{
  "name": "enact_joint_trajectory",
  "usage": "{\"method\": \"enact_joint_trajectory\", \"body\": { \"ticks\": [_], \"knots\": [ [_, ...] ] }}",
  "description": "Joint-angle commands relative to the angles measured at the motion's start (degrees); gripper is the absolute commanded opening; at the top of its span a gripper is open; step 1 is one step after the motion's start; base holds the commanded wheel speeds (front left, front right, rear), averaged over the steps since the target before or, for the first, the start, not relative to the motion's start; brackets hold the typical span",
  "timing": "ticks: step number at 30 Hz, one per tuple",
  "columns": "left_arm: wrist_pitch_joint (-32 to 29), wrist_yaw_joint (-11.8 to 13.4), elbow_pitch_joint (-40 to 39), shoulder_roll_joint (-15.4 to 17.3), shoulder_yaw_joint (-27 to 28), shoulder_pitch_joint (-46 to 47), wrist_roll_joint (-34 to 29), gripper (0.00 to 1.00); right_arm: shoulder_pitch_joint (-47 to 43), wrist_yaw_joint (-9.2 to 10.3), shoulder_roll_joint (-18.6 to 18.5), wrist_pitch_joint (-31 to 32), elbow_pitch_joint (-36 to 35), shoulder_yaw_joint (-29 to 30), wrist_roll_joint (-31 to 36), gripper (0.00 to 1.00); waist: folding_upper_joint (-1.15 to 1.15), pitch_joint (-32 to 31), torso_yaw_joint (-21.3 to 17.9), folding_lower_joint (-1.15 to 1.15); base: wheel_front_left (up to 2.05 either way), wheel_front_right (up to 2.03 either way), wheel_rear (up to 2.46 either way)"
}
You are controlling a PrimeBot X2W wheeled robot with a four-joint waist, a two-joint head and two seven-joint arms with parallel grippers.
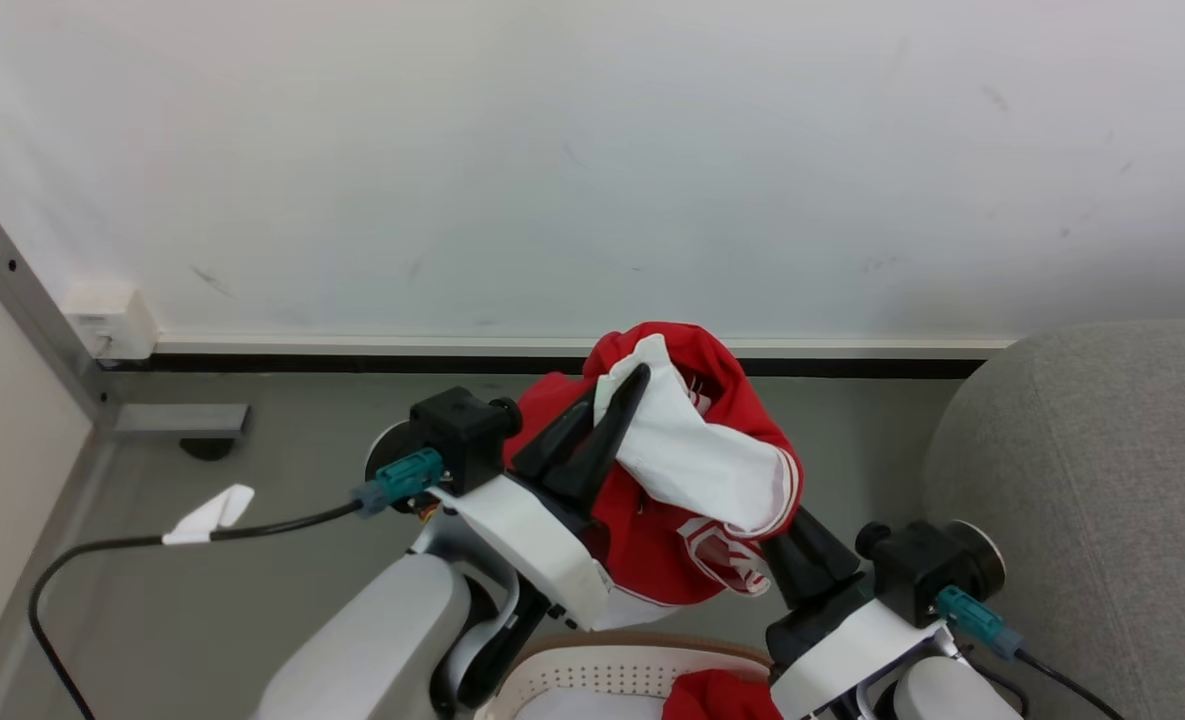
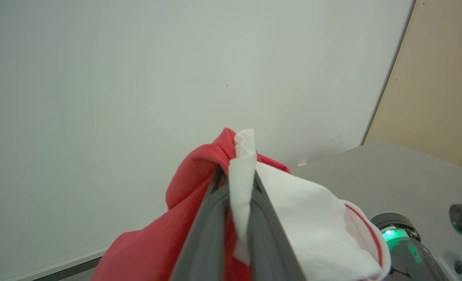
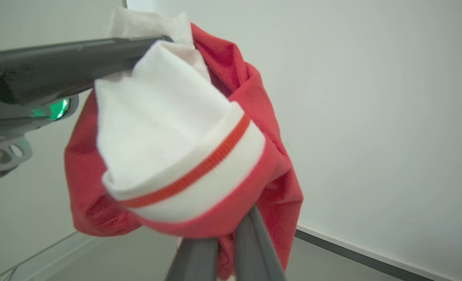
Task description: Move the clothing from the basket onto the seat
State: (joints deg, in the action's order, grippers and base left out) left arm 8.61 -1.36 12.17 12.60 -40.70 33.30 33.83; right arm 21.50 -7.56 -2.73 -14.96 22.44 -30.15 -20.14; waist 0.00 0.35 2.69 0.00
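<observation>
A red garment with a white sleeve (image 1: 692, 470) hangs in the air between both grippers, above the basket (image 1: 602, 668). My left gripper (image 1: 627, 385) is shut on its upper white and red fabric (image 2: 240, 187). My right gripper (image 1: 782, 535) is shut on the lower red edge (image 3: 231, 226), its fingertips buried in the cloth. A second red garment (image 1: 717, 695) lies in the white perforated basket with its tan rim at the bottom edge. The grey sofa (image 1: 1092, 480) rises at the right.
A white wall (image 1: 592, 150) with a dark baseboard stands straight ahead. A grey metal post (image 1: 37, 310) and a foot plate sit at the left, with a black cable (image 1: 102, 550) trailing over the grey floor.
</observation>
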Motion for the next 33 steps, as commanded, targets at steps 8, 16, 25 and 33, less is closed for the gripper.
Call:
{"method": "enact_joint_trajectory", "body": {
  "ticks": [8,16,25,33],
  "knots": [
    [0.85,-0.2,-1.14,-0.04,-0.62,-0.95,0.64,1.0,-0.18,0.14,-0.95,-0.15,-4.25,5.59,2.49,0.0,0.0,1.71,-4.44,0.0,0.0,0.0,0.0],
    [1.73,-0.47,-1.11,1.06,-1.37,-0.77,-0.67,1.0,-0.37,0.14,-1.31,-0.16,-7.93,10.63,3.86,0.0,0.0,3.99,-10.73,0.0,0.0,0.0,0.0],
    [2.95,-0.91,-2.13,1.72,-2.73,-0.77,-2.24,1.0,0.56,0.14,-2.74,-0.16,-11.53,15.82,5.16,0.0,0.0,6.96,-17.92,0.0,0.0,0.0,0.0],
    [4.76,-1.18,-3.01,2.9,-3.72,-1.09,-4.6,1.0,-0.88,0.14,-4.51,-0.15,-15.41,20.75,5.86,0.0,0.0,9.73,-23.91,0.0,0.0,0.0,0.0]
  ]
}}
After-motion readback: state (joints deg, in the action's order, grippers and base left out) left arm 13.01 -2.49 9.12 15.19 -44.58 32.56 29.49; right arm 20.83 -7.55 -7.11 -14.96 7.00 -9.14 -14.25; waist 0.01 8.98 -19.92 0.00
